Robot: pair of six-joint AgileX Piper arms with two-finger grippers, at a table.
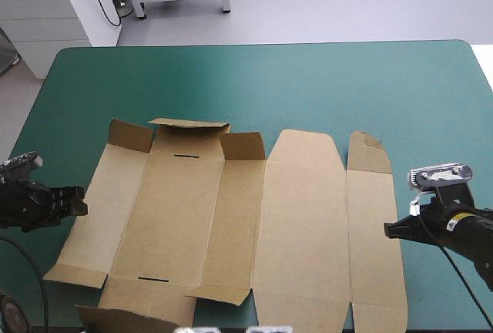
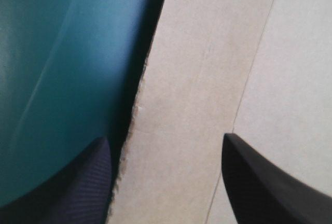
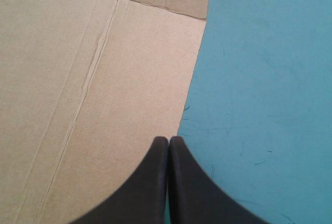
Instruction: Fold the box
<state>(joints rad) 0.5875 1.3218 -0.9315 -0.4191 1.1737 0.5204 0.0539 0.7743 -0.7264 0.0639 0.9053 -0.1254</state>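
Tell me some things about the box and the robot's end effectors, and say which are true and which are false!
1. The box lies mostly flat on the table. True.
2. The left end effector is shut. False: it is open, with the box's left edge between its fingers.
3. The right end effector is shut. True.
4. The table is red. False: it is teal-green.
5. The right end effector is at the box's left edge. False: it is at the right edge.
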